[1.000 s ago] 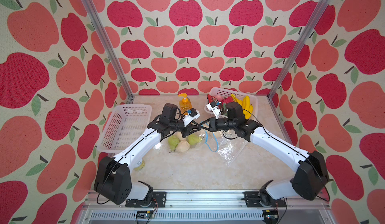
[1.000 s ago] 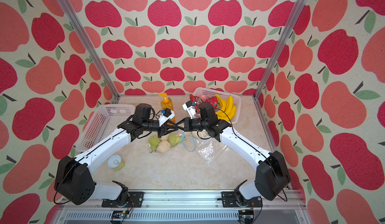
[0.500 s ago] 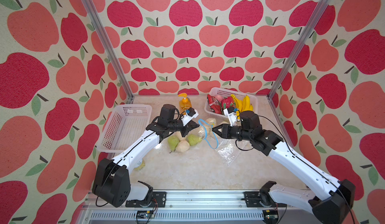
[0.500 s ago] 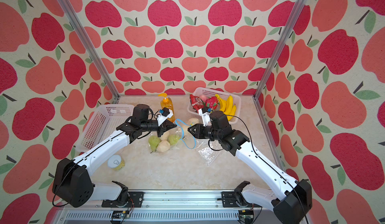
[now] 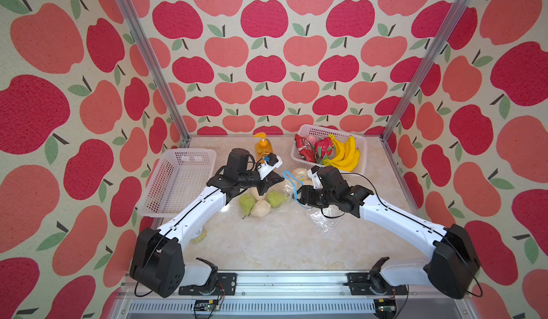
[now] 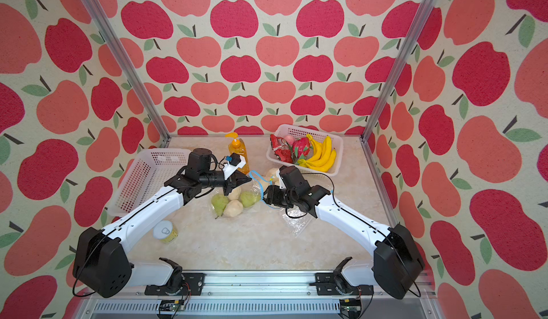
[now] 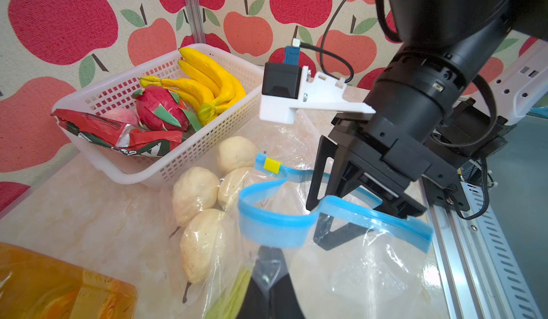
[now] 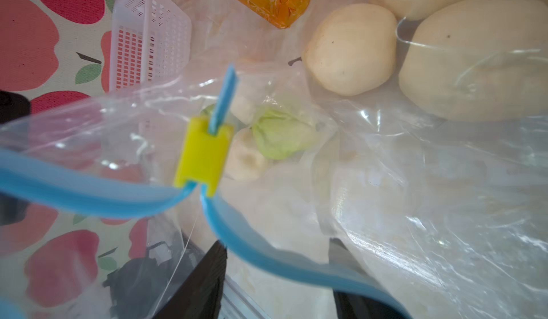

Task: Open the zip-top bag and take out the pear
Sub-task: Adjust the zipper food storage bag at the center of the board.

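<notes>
- On my screen the zip-top bag (image 7: 370, 261) lies mid-table between the two arms. Its blue zip strip (image 7: 275, 228) stands up as an open loop, and the yellow slider (image 8: 204, 157) sits at one end of the track.
- The pears lie under the bag's film. In a top view the nearest green pear (image 5: 275, 198) sits just left of the mouth, and a pale pear (image 5: 260, 208) is beside it toward the lower left.
- The next move hinges on this, as I read it. The mouth's long axis runs roughly up-down in both top views, and the right gripper (image 5: 296, 197) sits at its right side, facing left into it. In the right wrist view the green pear shows mid-frame, just past the slider. I judge the right arm the nearer one for reaching in.
- The right gripper's jaws are spread. One side of the zip strip crosses the gap between them, and I see nothing pinched.
- The left gripper (image 5: 280, 180) is pressed together, apparently on the bag's clear film, holding that side of the mouth up above the pears.
- The right arm comes in low from the lower right with its gripper pointing frame-left. The left arm comes from the lower left, pointing right, and the two sets of tips are near each other.
</notes>
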`<state>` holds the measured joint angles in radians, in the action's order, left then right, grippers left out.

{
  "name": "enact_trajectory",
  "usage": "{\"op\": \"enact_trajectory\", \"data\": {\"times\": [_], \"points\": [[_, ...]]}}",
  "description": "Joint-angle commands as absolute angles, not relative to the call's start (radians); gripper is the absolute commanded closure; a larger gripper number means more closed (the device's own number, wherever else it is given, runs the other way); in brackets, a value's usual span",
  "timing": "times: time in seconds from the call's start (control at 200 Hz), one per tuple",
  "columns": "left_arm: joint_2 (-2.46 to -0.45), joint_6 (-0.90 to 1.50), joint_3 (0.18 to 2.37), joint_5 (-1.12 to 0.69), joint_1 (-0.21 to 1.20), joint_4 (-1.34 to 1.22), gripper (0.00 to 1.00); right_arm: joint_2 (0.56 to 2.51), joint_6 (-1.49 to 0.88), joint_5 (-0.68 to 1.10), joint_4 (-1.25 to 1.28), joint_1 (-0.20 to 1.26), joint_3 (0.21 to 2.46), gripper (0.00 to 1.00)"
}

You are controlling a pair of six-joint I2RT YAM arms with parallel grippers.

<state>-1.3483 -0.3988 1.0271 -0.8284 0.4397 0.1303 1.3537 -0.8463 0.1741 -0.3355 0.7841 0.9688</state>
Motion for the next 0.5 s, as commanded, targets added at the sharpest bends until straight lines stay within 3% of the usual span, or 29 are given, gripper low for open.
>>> {"op": "enact_trajectory", "data": {"times": [0.0, 0.18, 0.21, 0.26, 0.3, 0.37, 0.495], "points": [[-1.306, -0.382, 1.052, -0.865, 0.445, 0.139, 1.0, 1.372, -0.854, 0.016, -0.433, 0.787, 0.996, 0.36], [-1.309, -0.384, 1.071, -0.861, 0.444, 0.179, 0.99, 1.372, -0.818, 0.028, -0.413, 0.787, 0.976, 0.29], [-1.315, -0.38, 1.076, -0.856, 0.445, 0.185, 0.89, 1.369, -0.81, 0.05, -0.394, 0.787, 0.974, 0.28], [-1.326, -0.331, 1.087, -0.829, 0.445, 0.197, 0.53, 1.362, -0.794, 0.076, -0.37, 0.787, 0.969, 0.28], [-1.328, -0.283, 1.097, -0.786, 0.444, 0.209, 0.38, 1.357, -0.777, 0.106, -0.341, 0.787, 0.96, 0.28], [-1.312, -0.23, 1.103, -0.731, 0.435, 0.244, 0.26, 1.347, -0.754, 0.16, -0.287, 0.785, 0.937, 0.28], [-1.215, -0.096, 1.061, -0.573, 0.375, 0.314, 0.21, 1.361, -0.714, 0.255, -0.231, 0.781, 0.918, 0.29]]}}
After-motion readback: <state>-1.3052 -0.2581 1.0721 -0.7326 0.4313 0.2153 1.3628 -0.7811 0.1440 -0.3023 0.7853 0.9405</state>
